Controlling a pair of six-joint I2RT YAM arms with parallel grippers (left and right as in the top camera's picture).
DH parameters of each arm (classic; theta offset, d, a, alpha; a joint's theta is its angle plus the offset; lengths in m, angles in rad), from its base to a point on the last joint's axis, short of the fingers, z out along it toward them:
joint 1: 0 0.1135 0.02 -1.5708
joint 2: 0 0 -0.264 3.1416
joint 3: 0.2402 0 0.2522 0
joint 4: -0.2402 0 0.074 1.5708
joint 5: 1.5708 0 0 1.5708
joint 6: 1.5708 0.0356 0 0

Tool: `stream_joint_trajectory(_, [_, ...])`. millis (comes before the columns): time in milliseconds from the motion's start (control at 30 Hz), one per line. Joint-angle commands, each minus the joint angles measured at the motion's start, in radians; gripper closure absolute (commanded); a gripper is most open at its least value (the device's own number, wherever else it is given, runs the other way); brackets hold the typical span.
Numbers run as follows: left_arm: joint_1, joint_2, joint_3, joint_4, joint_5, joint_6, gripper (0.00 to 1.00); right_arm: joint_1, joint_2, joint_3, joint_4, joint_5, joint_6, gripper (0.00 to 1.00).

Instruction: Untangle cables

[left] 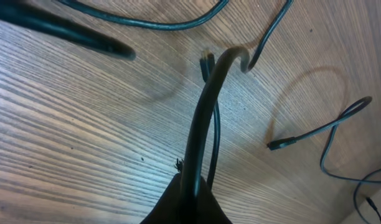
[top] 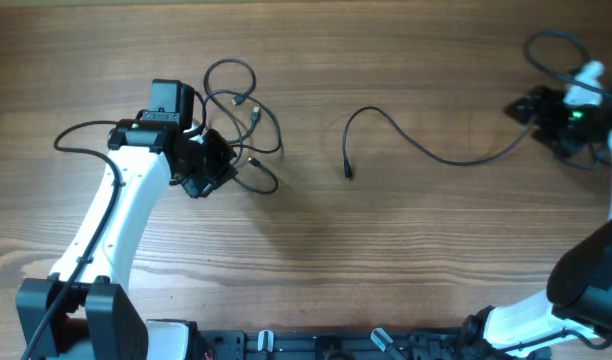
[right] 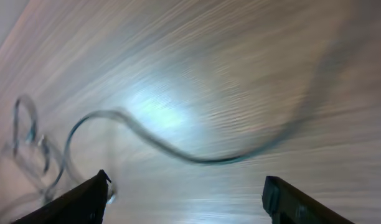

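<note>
Left pincer clamps tangled cable; loose cable lies beyond right pincer.

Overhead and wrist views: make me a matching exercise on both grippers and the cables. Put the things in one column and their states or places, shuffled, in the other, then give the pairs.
Things:
1. left gripper
2. right gripper
3. lone cable
4. tangle

States or places:
A. open, nothing between the fingers
B. stretched out alone across the middle of the table
C. shut on a strand of the tangle
D. loose loops bunched at the left arm's end

Pairs: 1-C, 2-A, 3-B, 4-D
</note>
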Motion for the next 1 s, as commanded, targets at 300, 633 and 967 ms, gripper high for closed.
stream_joint_trajectory(300, [0.002,0.003,0.002,-0.001,0.002,-0.009,0.92,0.597,0.141,-0.063,0.222,-0.084,0.169,0.21])
stream_joint_trajectory(633, [0.002,0.003,0.002,-0.004,0.002,-0.009,0.91,0.860,0.341,-0.063,0.377,0.034,0.333,0.60])
stream_joint_trajectory(967, [0.002,0.003,0.002,-0.004,0.002,-0.009,0.91,0.699,0.343,-0.063,0.372,0.278,0.374,0.81])
